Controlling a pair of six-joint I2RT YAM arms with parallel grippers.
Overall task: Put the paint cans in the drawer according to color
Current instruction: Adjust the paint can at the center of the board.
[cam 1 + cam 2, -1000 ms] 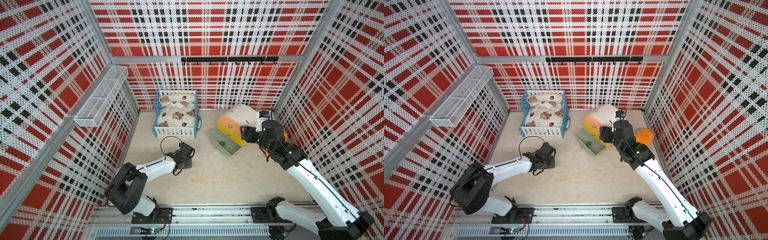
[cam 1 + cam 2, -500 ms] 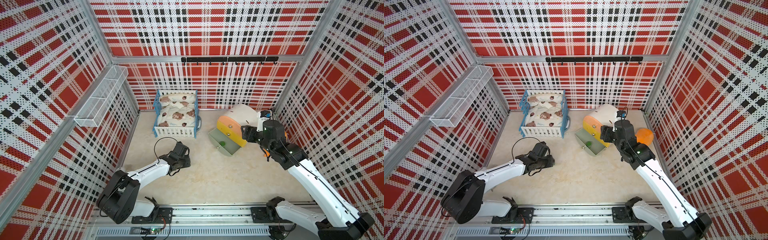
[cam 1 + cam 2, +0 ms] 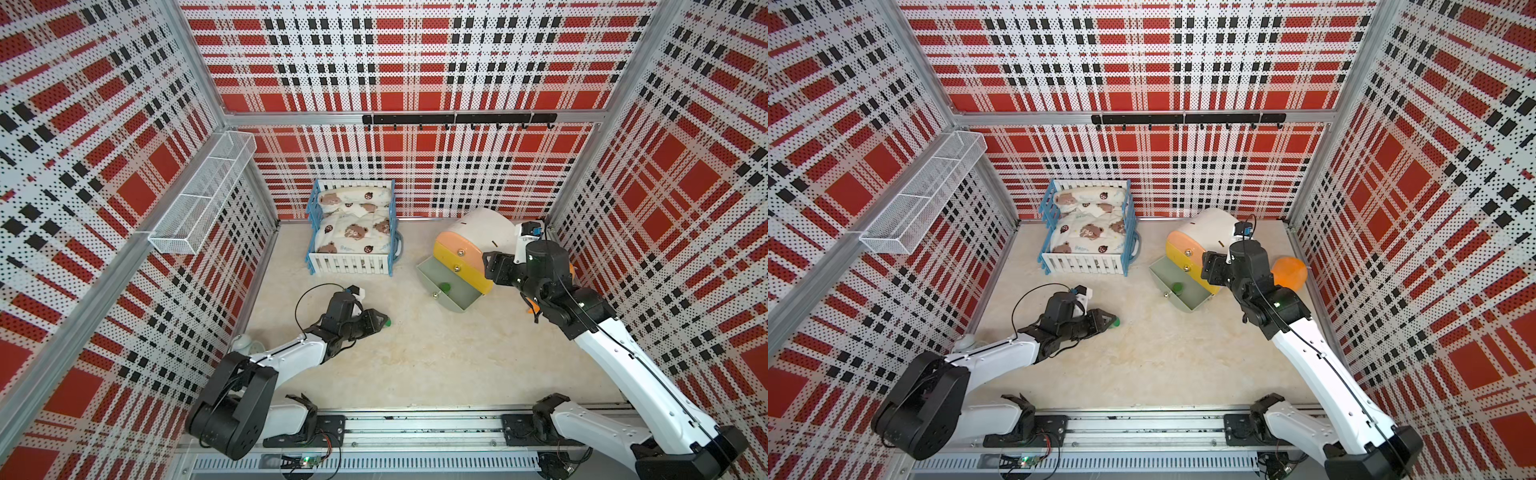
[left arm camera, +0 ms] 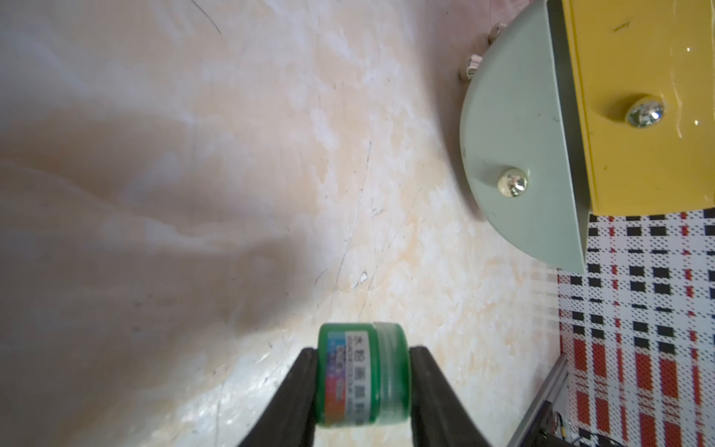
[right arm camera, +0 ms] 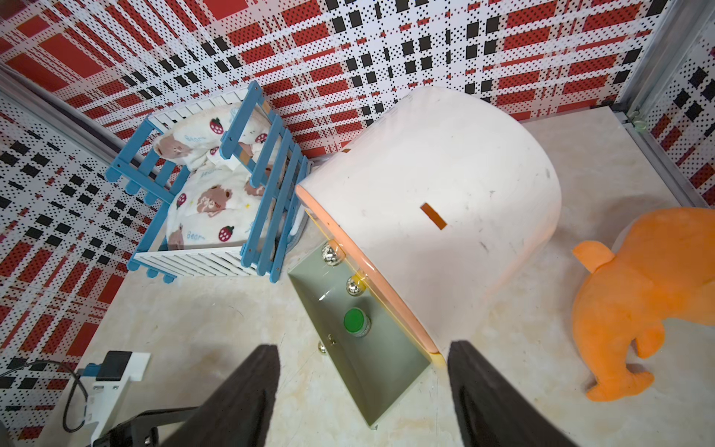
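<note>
A green paint can (image 4: 363, 375) lies on its side between the black fingers of my left gripper (image 4: 363, 352), which is shut on it just above the floor. Both top views show it at the fingertips (image 3: 386, 322) (image 3: 1116, 321), left of the cabinet. The green drawer (image 5: 387, 371) (image 3: 428, 272) (image 3: 1158, 270) stands pulled out at the cabinet's foot, with a second green paint can (image 5: 355, 320) (image 3: 445, 286) (image 3: 1177, 286) upright inside. My right gripper (image 5: 363, 348) (image 3: 492, 266) hangs open and empty above the drawer's right end.
The white domed cabinet (image 3: 482, 228) has shut orange and yellow drawers (image 4: 638, 154) above the green one. An orange soft toy (image 5: 657, 290) (image 3: 1289, 272) sits by the right wall. A blue doll bed (image 3: 353, 232) stands at the back. A wire basket (image 3: 203, 199) hangs on the left wall.
My left jaws have narrowed onto the green can, and the left arm has swung so that its elbow lies lower and further left. The right arm has barely moved.
</note>
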